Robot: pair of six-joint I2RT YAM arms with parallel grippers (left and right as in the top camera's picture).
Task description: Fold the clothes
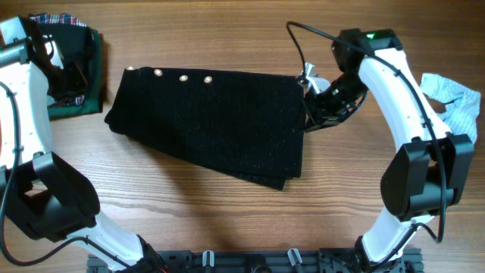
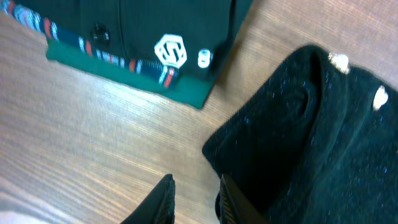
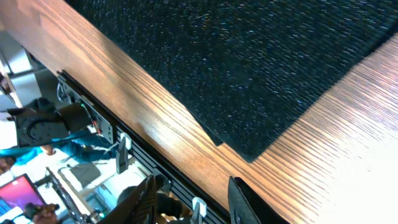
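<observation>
Black fuzzy garment (image 1: 220, 121) lies flat on the desk (image 1: 227, 220), between both hands.
Left hand (image 2: 196, 186) slightly open and empty, garment corner just beside it; beyond it a white hexagon logo (image 2: 170, 51), no readable letters. Right hand (image 3: 193, 190) partly open, empty, just off the garment's edge, bare wood under it.

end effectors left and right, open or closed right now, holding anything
Left end effector: open, holding nothing.
Right end effector: open, holding nothing.
</observation>
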